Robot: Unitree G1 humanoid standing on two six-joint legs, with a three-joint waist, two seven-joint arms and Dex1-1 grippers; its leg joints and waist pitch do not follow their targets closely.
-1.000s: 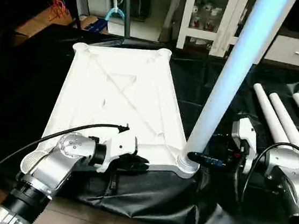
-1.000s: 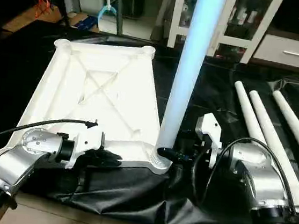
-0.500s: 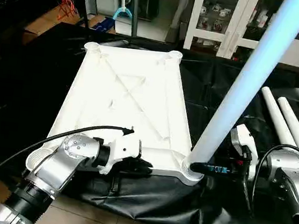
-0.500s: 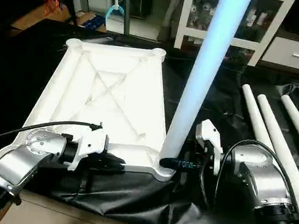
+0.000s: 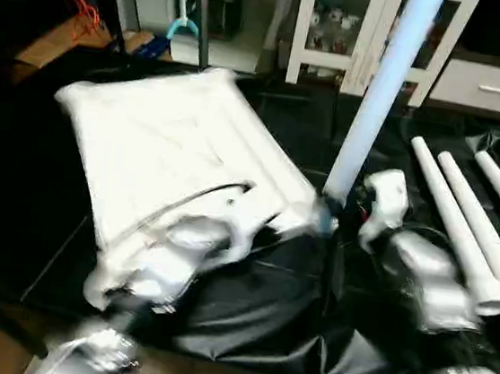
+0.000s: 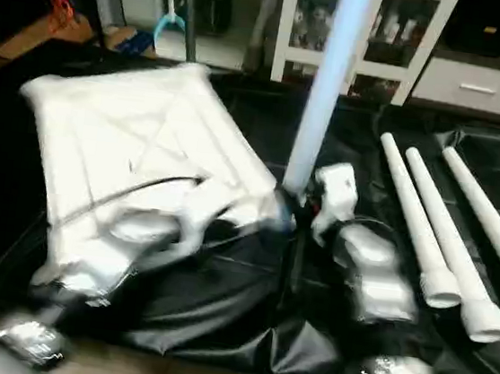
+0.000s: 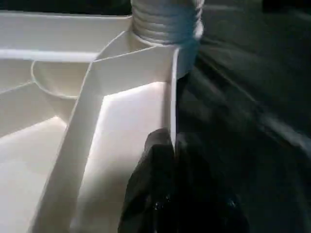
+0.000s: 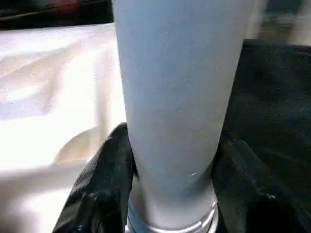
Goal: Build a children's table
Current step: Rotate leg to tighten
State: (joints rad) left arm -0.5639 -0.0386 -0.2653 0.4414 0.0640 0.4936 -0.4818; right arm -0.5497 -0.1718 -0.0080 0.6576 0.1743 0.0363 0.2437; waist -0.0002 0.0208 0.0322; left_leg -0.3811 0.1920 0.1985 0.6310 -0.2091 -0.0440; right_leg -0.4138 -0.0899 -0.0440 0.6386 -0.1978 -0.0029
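Observation:
The white table top lies underside up on a black sheet. One white leg stands upright in its near right corner socket. My right gripper is at the foot of that leg, with a black finger pressed against each side of the tube. My left gripper is shut on the top's thin near rim, just beside the leg's ribbed base. In the eye views the left gripper and right gripper meet at that corner.
Three loose white legs lie side by side on the black sheet to the right. A white glass-door cabinet and a drawer unit stand behind. Cables and a brown floor are at the far left.
The table top with its upright leg has swung round, its near right corner moving away from me. Both arms went with it. The right fingers have closed in on the leg.

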